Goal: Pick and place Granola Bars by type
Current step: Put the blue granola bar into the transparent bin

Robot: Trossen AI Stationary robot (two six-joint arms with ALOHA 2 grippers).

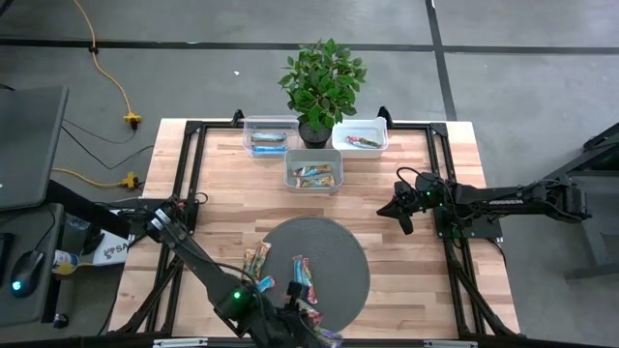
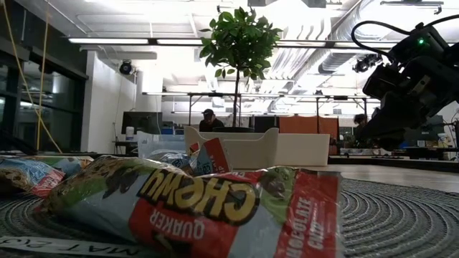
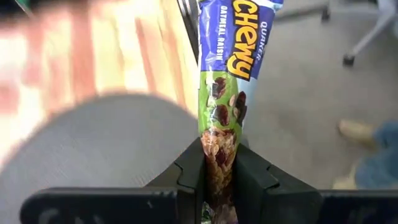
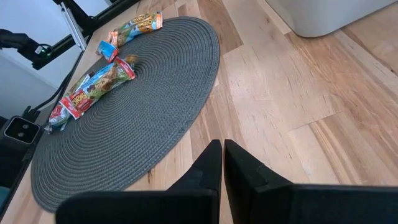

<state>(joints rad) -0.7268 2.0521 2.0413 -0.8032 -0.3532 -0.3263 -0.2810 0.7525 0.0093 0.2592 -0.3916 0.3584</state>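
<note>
While our left gripper (image 3: 219,180) reaches high over the table's near edge, pinching a Chewy oatmeal raisin bar (image 3: 225,81) by one end, our right gripper (image 4: 222,163) waits closed and empty beside the round mat (image 4: 143,112); the bar's far end is cut off.

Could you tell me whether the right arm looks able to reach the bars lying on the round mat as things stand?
Probably yes: the right gripper hangs shut over bare wood beside the grey mat, with nothing between it and the granola bars there. The left gripper already holds one bar.
</note>
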